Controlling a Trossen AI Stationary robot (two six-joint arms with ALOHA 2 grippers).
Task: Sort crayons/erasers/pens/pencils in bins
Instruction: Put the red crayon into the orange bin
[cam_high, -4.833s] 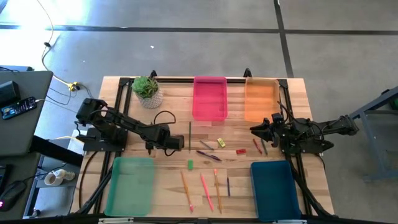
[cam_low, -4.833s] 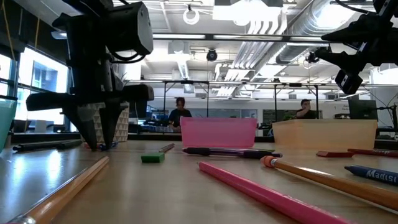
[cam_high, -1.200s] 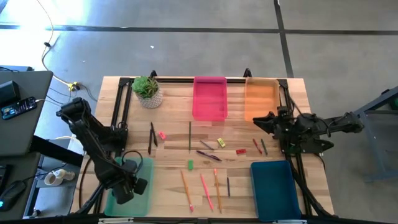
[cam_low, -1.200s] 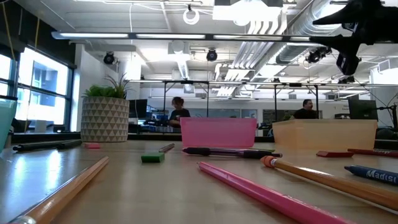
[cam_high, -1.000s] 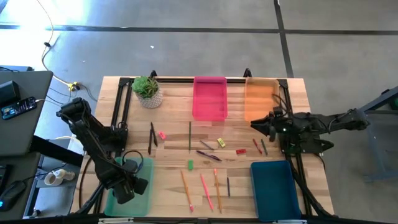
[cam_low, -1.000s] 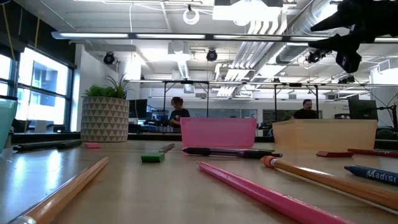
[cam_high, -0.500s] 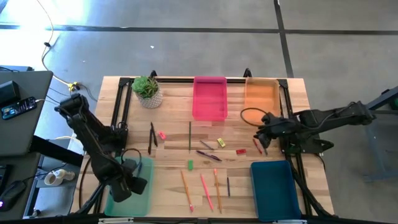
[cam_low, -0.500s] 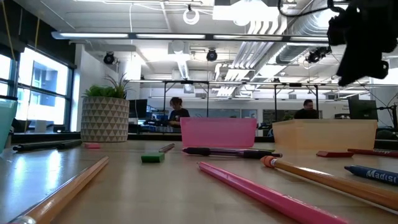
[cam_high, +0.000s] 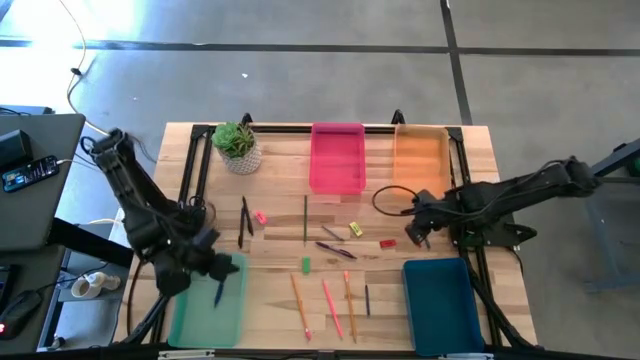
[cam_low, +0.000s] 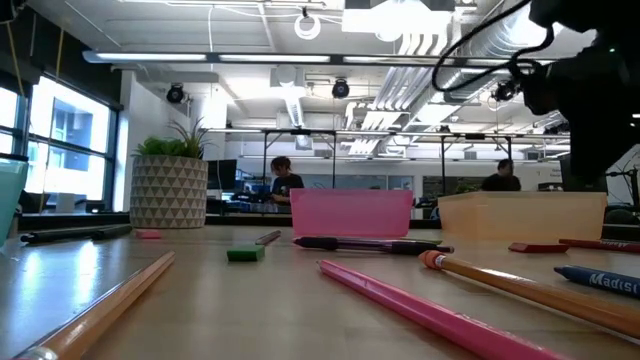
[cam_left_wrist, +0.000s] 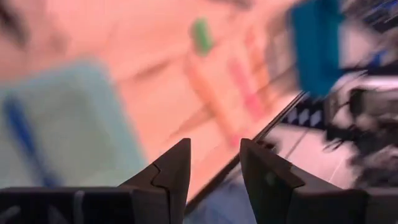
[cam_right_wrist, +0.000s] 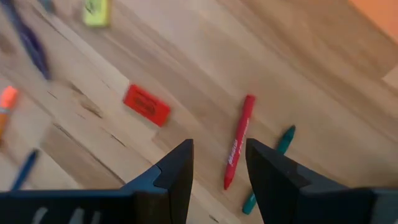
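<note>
My left gripper (cam_high: 220, 267) is open and empty above the far edge of the light green bin (cam_high: 200, 315). A blue pen (cam_high: 219, 291) lies flat on that bin's floor; it also shows in the left wrist view (cam_left_wrist: 25, 140). My right gripper (cam_high: 413, 232) is open and empty, above a red crayon (cam_right_wrist: 239, 140) and a green crayon (cam_right_wrist: 272, 167) that lie flat on the table near the orange bin (cam_high: 420, 160). A red eraser (cam_right_wrist: 146, 104) and a yellow eraser (cam_right_wrist: 96, 11) lie to their left.
The pink bin (cam_high: 337, 160) stands at the far edge and the teal bin (cam_high: 440, 300) at the near right. A potted plant (cam_high: 237, 145) stands far left. Pencils (cam_high: 332, 307), dark pens (cam_high: 244, 217), a purple pen (cam_high: 335, 248) and a green eraser (cam_high: 306, 264) lie mid-table.
My left gripper has drawn back from over the green bin toward its far edge, and the blue pen now shows lying in the bin. My right gripper has gone down and toward the near edge, from beside the orange bin to above the two crayons.
</note>
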